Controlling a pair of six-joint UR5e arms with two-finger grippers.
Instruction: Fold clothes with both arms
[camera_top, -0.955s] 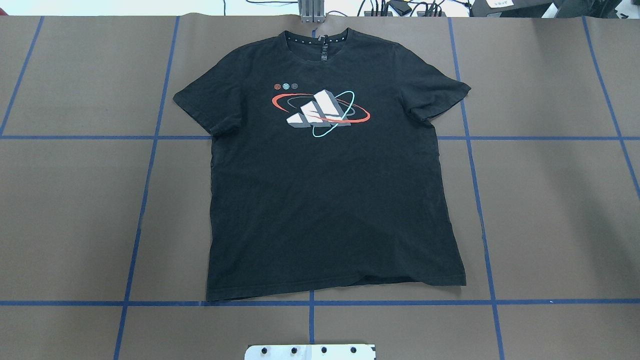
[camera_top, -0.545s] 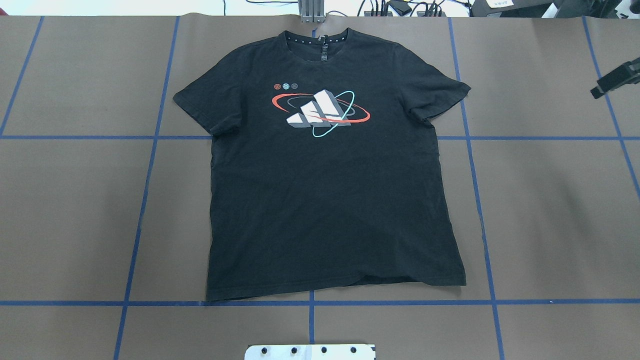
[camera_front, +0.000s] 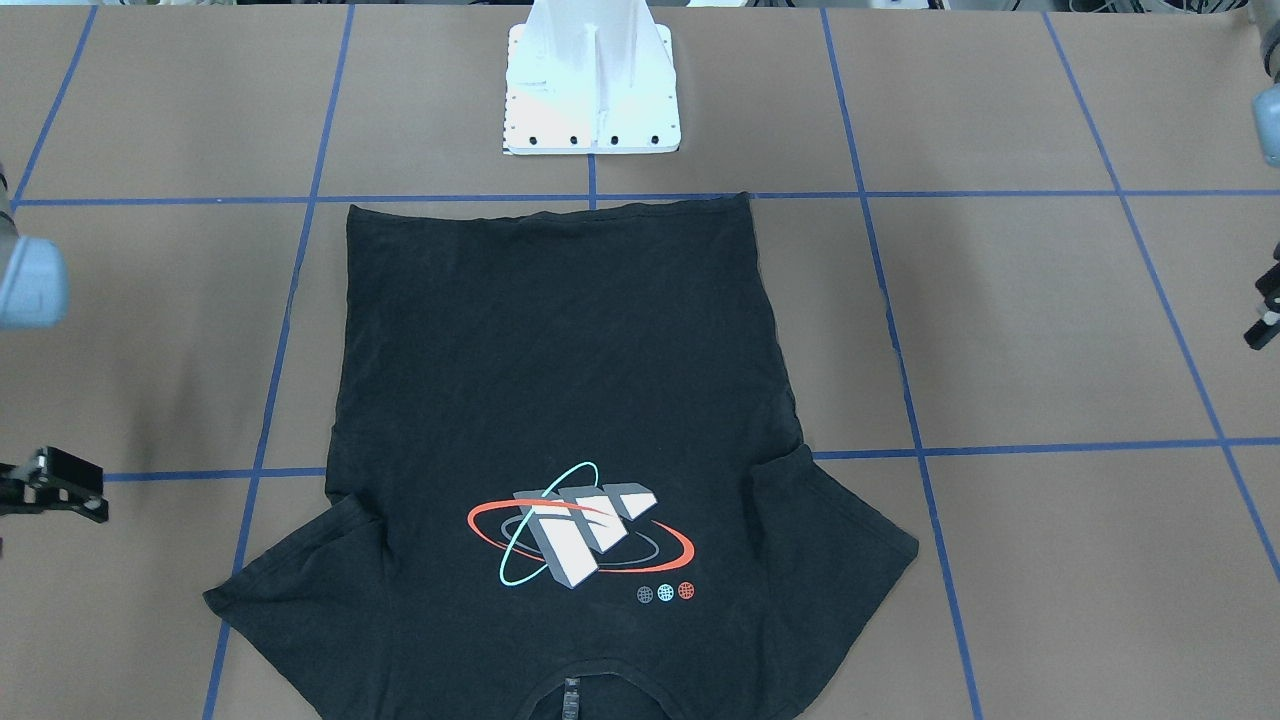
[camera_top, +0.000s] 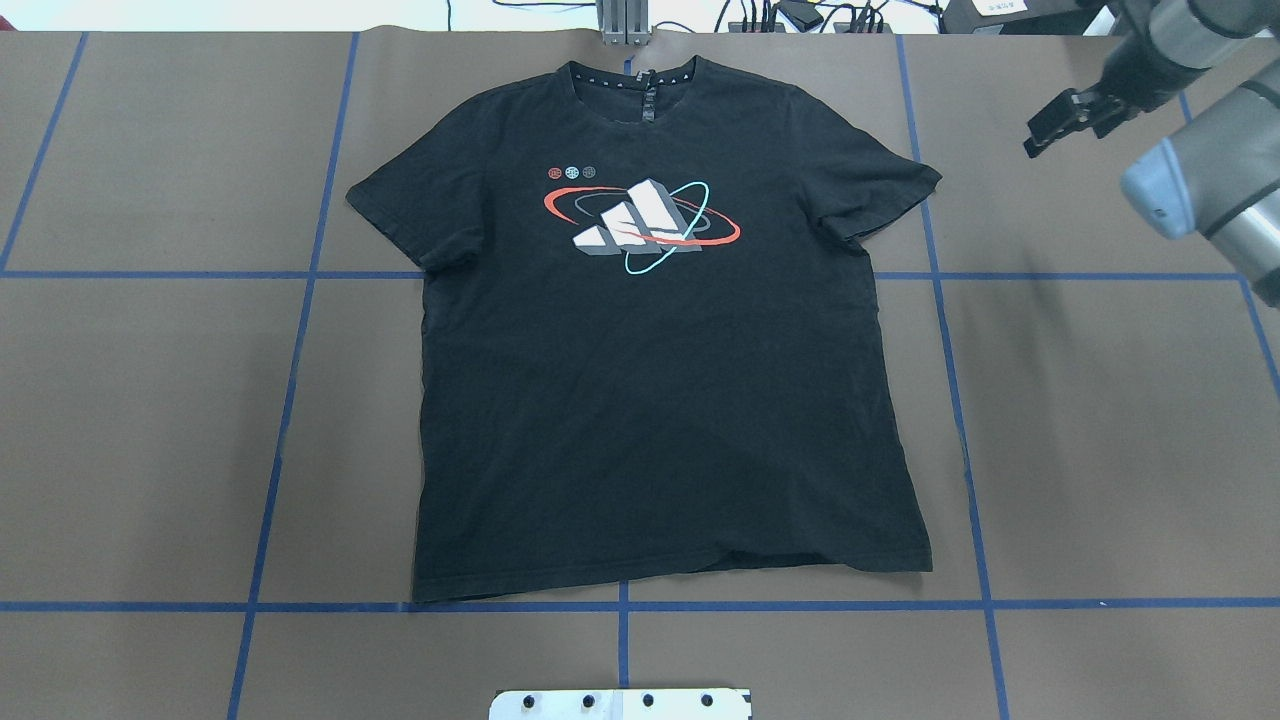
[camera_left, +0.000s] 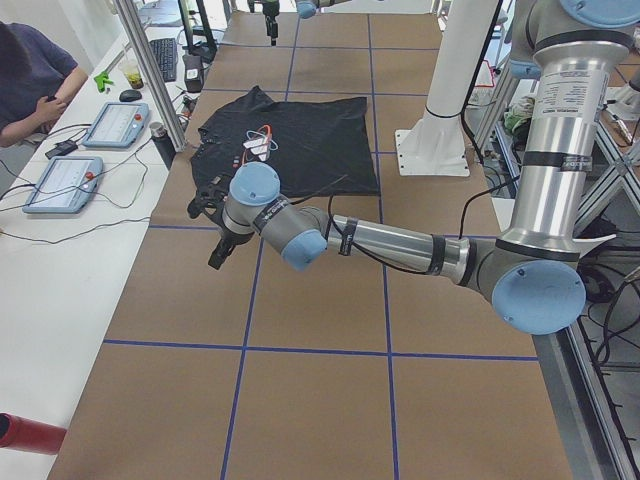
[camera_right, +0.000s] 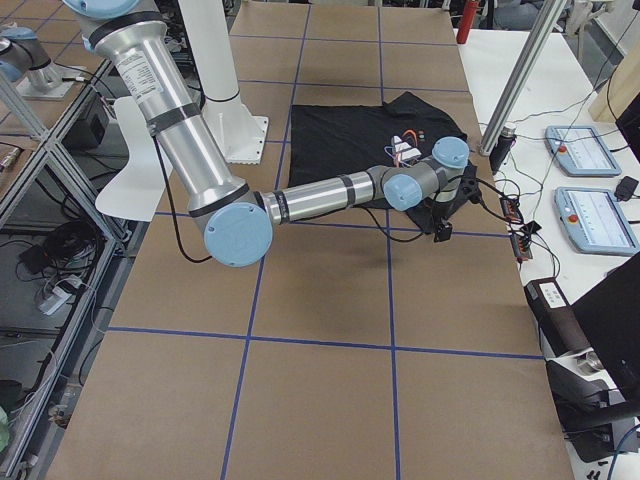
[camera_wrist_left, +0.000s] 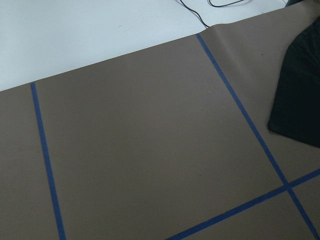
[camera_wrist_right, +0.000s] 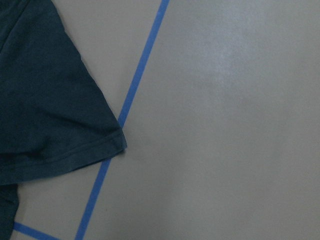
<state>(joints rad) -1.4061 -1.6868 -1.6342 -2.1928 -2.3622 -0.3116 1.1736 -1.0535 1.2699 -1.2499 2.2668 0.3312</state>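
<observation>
Reaching further in from the overhead frame's right edge, the right claw (camera_top: 1042, 133) is now hovering at upper right, near the T-shirt (camera_top: 660, 400), which is lying flat at the frame's centre, print up. Folding is only starting; the next move is likely calling for sleeve grips on both sides. The left claw (camera_front: 1262, 318) is hanging well apart; both claws are wide open.

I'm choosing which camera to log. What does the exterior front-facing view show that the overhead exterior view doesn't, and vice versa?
Only front-facing: the left gripper at the frame's edge and the whole white pedestal base. Only overhead: the full collar and cables beyond the table. Both: the black T-shirt lying flat, graphic up, and the right gripper clear of the cloth.
</observation>
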